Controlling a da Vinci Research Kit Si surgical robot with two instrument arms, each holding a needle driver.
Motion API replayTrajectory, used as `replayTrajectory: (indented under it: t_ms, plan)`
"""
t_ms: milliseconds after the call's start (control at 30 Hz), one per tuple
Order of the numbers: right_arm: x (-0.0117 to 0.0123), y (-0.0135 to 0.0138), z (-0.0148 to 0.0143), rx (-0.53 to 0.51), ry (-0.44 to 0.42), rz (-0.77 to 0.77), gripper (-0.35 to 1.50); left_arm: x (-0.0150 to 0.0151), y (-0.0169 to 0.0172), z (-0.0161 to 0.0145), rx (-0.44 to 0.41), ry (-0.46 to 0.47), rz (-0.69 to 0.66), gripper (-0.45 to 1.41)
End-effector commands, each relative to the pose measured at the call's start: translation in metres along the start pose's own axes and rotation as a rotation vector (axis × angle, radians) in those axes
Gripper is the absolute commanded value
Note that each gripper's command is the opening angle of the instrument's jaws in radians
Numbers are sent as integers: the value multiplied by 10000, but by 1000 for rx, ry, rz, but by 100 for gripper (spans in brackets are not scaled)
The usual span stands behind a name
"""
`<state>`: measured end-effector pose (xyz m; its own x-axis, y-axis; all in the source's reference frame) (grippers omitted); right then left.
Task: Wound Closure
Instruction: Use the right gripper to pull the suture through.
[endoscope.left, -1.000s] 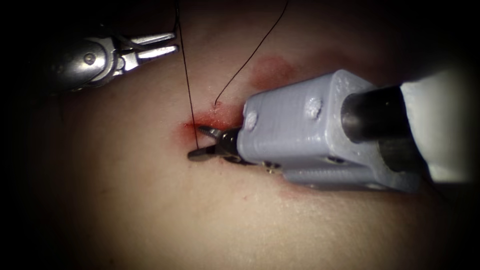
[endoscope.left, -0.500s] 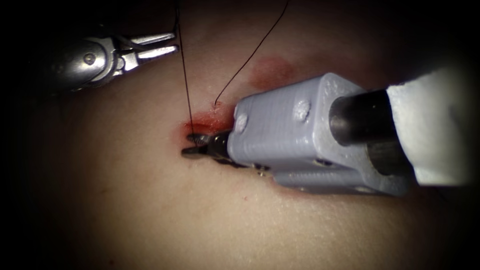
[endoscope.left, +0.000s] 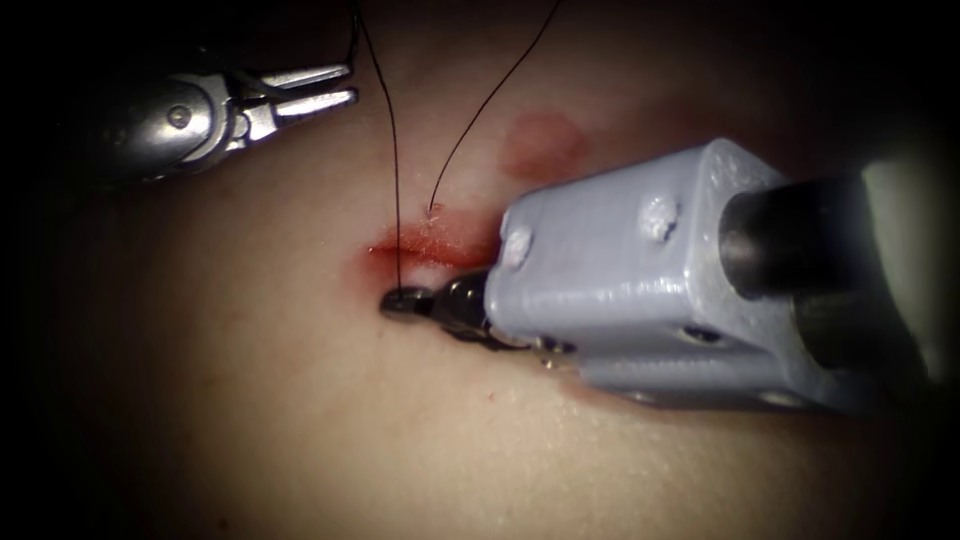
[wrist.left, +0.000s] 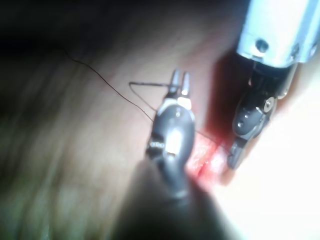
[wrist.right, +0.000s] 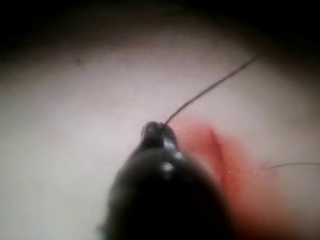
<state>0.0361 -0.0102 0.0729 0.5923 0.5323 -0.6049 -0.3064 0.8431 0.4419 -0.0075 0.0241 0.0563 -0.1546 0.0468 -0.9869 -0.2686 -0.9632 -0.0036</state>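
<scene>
Here, the right tool (endoscope.left: 405, 301) has its jaws closed on the thread (endoscope.left: 394, 170) just below the cut (endoscope.left: 432, 243) in the tissue (endoscope.left: 300, 420), which is smeared with red fluid (endoscope.left: 540, 142). The left tool (endoscope.left: 335, 88), up and left of the cut, holds the needle (jaws seemingly slightly apart).

Two grippers, left (endoscope.left: 340, 88) and right (endoscope.left: 405, 300); two thread strands (endoscope.left: 395, 180); one cut (endoscope.left: 430, 243); one tissue (endoscope.left: 300, 400).

Dark thread (endoscope.left: 396, 180) slack, w/ loose end (endoscope.left: 478, 110) leaving red cut (endoscope.left: 430, 243) in tissue (endoscope.left: 300, 420).
</scene>
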Motion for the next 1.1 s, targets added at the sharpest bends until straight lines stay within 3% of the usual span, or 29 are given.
replayTrajectory:
  t_ms: [33,233,267,300,367,400,433,533,800,1100]
  plan:
    - [12,-19,-3,19,-1,4,-35,-6,0,6,-1,2,1,-35]
    - [68,-52,-26,44,71,35,-35,-6,1,6,-1,2,1,-35]
    - [79,-58,-26,40,97,22,-3,-5,1,6,-1,2,1,-35]
    - [79,-58,-26,40,97,22,-3,-5,1,6,-1,2,1,-35]
    - [83,-61,-25,22,127,1,57,-5,1,5,-2,2,1,-35]
    - [81,-64,-25,-15,139,-28,99,-5,1,5,-2,2,1,-35]
    - [79,-66,-25,-44,134,-45,123,-5,1,5,-2,2,7,-35]
    - [69,-67,-33,-84,122,-118,146,-5,1,5,-2,2,7,-35]
    - [27,-51,-69,-104,72,-215,148,-6,0,4,-3,3,6,-35]
    - [22,-9,-56,-217,39,-267,148,-6,0,3,-5,3,7,-35]
